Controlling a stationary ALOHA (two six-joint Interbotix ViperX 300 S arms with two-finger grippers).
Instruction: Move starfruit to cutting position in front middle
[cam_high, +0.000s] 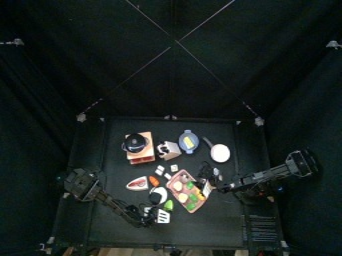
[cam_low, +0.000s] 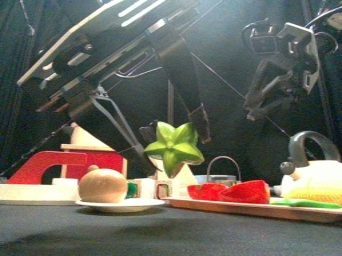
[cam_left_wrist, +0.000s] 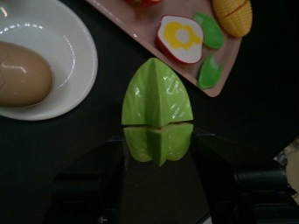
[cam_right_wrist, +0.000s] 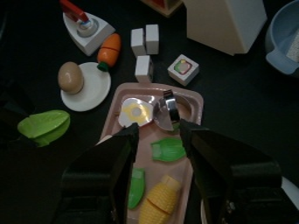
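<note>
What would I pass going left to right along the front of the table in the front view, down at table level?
Red-and-white toy piece → brown egg-like ball on a white plate → red food piece on the tray → yellow corn-like piece.

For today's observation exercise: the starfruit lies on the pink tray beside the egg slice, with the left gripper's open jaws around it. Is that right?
Not quite. The starfruit is held up off the table, not on the tray. The left wrist view shows it. The left gripper is holding it by its near end.
</note>
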